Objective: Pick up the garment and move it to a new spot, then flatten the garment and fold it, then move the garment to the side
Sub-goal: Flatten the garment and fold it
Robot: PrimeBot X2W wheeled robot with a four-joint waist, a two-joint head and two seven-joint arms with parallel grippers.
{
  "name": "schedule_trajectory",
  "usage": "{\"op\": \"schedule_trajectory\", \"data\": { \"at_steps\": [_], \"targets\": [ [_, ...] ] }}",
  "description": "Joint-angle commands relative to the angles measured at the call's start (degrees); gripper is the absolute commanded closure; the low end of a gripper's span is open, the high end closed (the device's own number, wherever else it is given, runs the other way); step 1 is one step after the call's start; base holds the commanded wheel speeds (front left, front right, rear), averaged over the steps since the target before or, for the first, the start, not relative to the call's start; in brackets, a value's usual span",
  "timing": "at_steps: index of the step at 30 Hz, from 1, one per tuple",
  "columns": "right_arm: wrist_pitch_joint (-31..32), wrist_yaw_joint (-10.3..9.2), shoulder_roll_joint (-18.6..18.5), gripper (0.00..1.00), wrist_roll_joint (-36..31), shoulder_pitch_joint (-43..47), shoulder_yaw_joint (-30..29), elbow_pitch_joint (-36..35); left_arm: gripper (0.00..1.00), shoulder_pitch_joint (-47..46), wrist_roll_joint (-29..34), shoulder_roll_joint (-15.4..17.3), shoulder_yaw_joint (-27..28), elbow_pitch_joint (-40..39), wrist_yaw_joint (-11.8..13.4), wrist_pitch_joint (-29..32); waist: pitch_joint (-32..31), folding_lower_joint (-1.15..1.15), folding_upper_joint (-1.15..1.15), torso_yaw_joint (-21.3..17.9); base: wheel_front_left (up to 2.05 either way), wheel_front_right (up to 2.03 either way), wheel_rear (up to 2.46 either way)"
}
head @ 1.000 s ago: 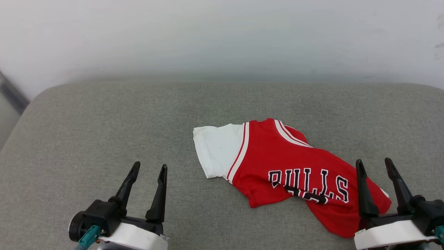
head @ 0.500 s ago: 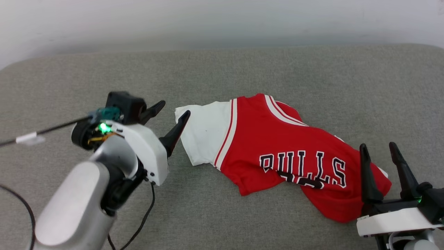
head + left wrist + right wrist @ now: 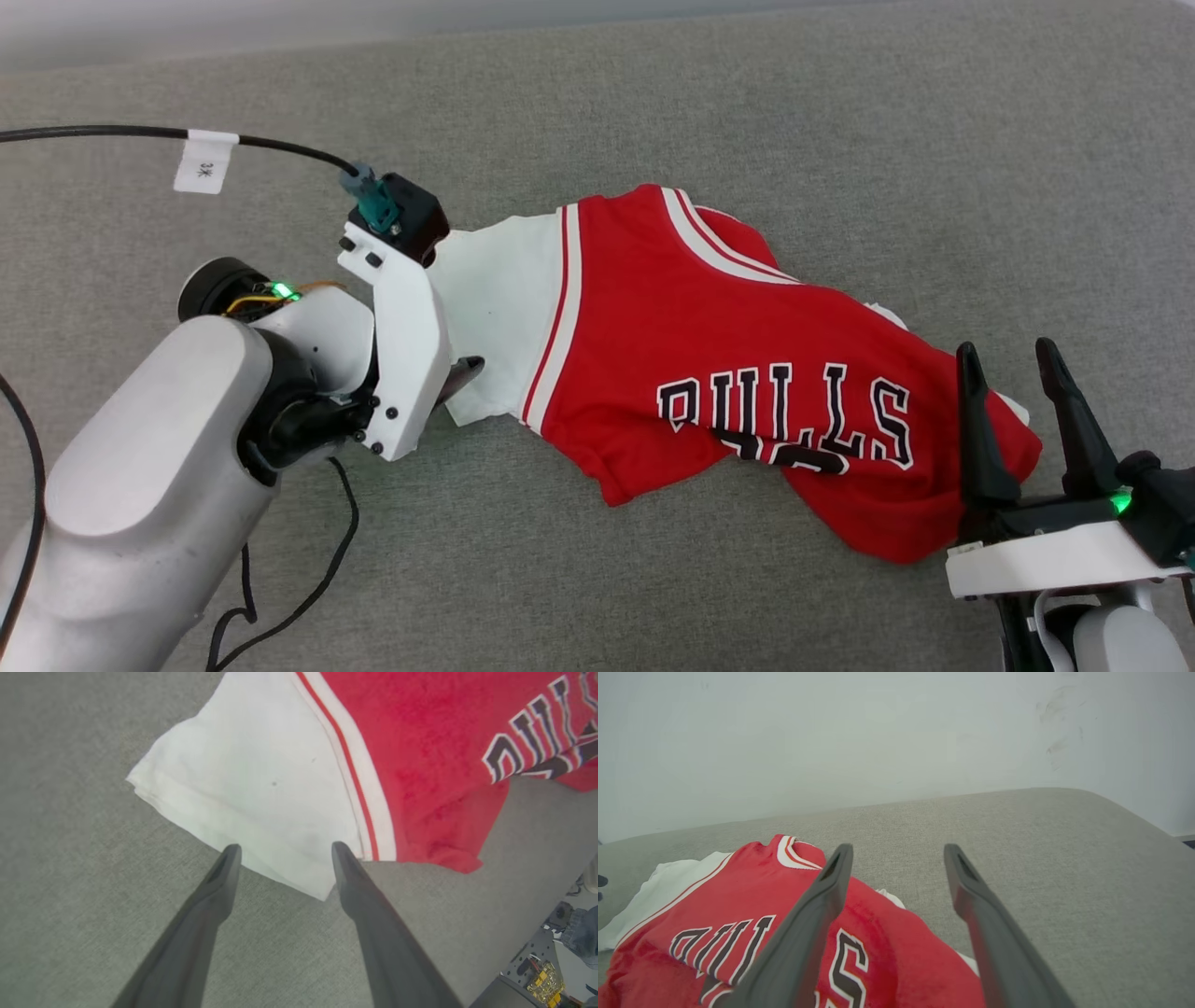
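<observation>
Where garment (image 3: 653, 317) lies rumpled — black lettering (image 3: 784, 411) reads "BULLS"

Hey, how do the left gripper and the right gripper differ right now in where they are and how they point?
The left gripper tips down at the garment's white sleeve, its tips framing the sleeve's corner; the right gripper points forward, over the garment's red end. The left gripper stretches out across the grey cushion; the right gripper sits near the robot. Both are open, holding nothing.
</observation>
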Motion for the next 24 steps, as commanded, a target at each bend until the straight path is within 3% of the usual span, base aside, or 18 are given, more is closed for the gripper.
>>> {"op": "schedule_trajectory", "data": {
  "at_steps": [1, 11, 12, 13, 24],
  "targets": [
    [-0.1, -0.04, -0.1, 0.00, 0.0, -1.1, 0.3, -0.1, 0.00, -1.0, -0.6, 0.6, -1.2, 1.3, -0.1, 0.6, 1.5, -0.01, 0.00, -1.0, 0.00, 0.00, 0.00],
    [-0.1, -0.04, -0.1, 0.00, 0.4, -2.3, 0.4, -0.2, 0.00, -0.4, -2.3, 1.8, -7.5, 7.1, -0.1, 0.2, 3.6, -0.01, 0.00, -2.2, 0.00, 0.00, 0.00],
    [-0.1, -0.04, -0.1, 0.00, 0.2, -2.3, 0.5, -0.2, 0.27, -0.2, -2.2, 2.1, -9.0, 7.4, -0.1, 0.5, 3.7, -0.01, 0.00, -2.2, 0.00, 0.00, 0.00],
    [-0.1, -0.04, -0.1, 0.00, 0.0, -2.3, 0.5, -0.1, 1.00, 0.5, -2.6, 2.4, -10.3, 7.7, -0.1, 0.9, 3.7, -0.01, 0.00, -2.2, 0.00, 0.00, 0.00],
    [-0.1, -0.04, -0.1, 0.00, -1.4, -0.6, -0.9, 1.4, 1.00, 1.0, -4.9, 5.5, -14.8, 4.7, -0.1, -8.0, -1.6, -0.01, 0.00, 1.5, 0.00, 0.00, 0.00]
  ]
}}
